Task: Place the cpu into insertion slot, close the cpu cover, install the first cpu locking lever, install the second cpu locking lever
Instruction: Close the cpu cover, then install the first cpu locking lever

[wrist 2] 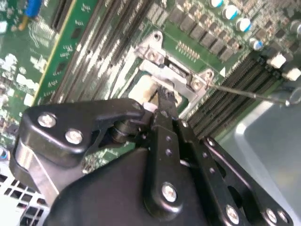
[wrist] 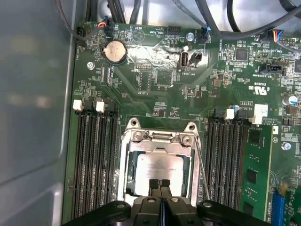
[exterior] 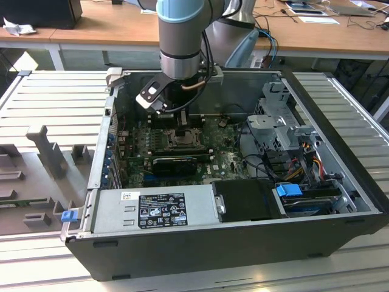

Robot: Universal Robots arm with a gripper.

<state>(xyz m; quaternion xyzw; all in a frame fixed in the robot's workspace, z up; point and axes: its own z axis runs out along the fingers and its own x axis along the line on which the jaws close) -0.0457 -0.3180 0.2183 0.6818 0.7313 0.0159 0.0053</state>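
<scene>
The tool (wrist: 160, 184): narrow, tips drawn together with no gap to be seen and nothing visibly between them. Poised at the near edge of the cpu (wrist: 157, 165); touching or just above, cannot tell which.

The cpu: seated flat in the insertion slot (exterior: 182, 137), upper centre of the exterior view, directly below the arm (exterior: 180, 36).

The cpu cover (wrist: 162, 143): apparently lowered over the slot, pale chip top showing through its window.

The wire lever (wrist: 202, 169): thin rod running just beside the cover. In the second wrist view, reaching out over neighbouring memory slots, seemingly unlatched.

Step in hand, by judgement: placement done, cover down or being pressed home, levers not yet locked.

Demands of any move from here, by judgement: firm contact on a very thin rod, no sliding across the chip top, no snagging on the cover screws (wrist: 136, 136).

Surroundings:
- memory slots (wrist: 94, 160) close on both sides of the slot
- coin cell (wrist: 115, 51) farther along the green board (wrist: 155, 89)
- long black card (exterior: 175, 163) just below the slot in the exterior view
- grey power-supply box (exterior: 155, 208) at lower centre
- drive cage (exterior: 281, 125) and loose cables (exterior: 307, 159) toward the exterior view's right
- case wall (wrist: 33, 103) near the board edge
- ribbed counter (exterior: 55, 100) around the case

Obstructions, by judgement: memory slots and case wall limiting sideways reach; cables well apart from the slot.
</scene>
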